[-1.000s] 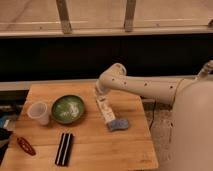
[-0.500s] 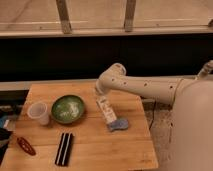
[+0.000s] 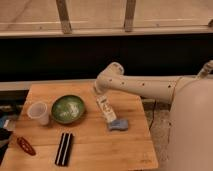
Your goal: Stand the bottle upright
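The bottle (image 3: 106, 109) is slim and white with a pale label bearing dark marks. It slants over the wooden table (image 3: 100, 150) right of centre. Its upper end points back-left towards the gripper and its lower end is by the blue-grey sponge (image 3: 118, 124). My gripper (image 3: 100, 95) hangs from the white arm (image 3: 145, 89), which reaches in from the right. It sits right at the bottle's upper end. I cannot tell whether it holds the bottle.
A green bowl (image 3: 68, 108) stands left of the bottle. A translucent plastic cup (image 3: 39, 112) is further left. A black bar-shaped object (image 3: 64, 148) lies near the front edge and a red object (image 3: 25, 146) at the front left. My white body (image 3: 192, 130) fills the right side.
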`<state>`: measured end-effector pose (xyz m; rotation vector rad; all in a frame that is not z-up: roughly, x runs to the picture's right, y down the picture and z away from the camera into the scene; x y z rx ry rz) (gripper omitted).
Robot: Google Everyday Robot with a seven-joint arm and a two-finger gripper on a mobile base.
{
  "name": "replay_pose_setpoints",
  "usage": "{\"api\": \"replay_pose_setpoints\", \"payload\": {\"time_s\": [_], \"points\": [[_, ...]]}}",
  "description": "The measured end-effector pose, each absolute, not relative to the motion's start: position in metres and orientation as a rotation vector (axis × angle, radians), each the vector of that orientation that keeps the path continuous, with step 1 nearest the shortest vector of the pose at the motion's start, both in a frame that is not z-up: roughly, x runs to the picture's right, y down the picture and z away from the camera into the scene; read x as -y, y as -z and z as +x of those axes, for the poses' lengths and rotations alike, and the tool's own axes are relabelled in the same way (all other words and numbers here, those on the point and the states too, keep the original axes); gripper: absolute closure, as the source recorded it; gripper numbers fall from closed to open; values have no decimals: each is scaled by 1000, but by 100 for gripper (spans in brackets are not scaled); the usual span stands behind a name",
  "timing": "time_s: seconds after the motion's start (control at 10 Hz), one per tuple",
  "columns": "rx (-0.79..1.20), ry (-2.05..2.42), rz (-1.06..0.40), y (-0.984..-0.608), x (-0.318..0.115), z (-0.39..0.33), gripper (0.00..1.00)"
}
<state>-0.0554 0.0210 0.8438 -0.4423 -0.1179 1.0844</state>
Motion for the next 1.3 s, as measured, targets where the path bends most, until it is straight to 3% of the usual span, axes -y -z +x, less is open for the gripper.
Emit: {"api": "replay_pose_setpoints", "payload": {"time_s": [1.1, 1.3], "points": [[204, -1006, -335, -817, 30, -86, 100], [385, -1041, -352, -818, 37, -80, 100]]}}
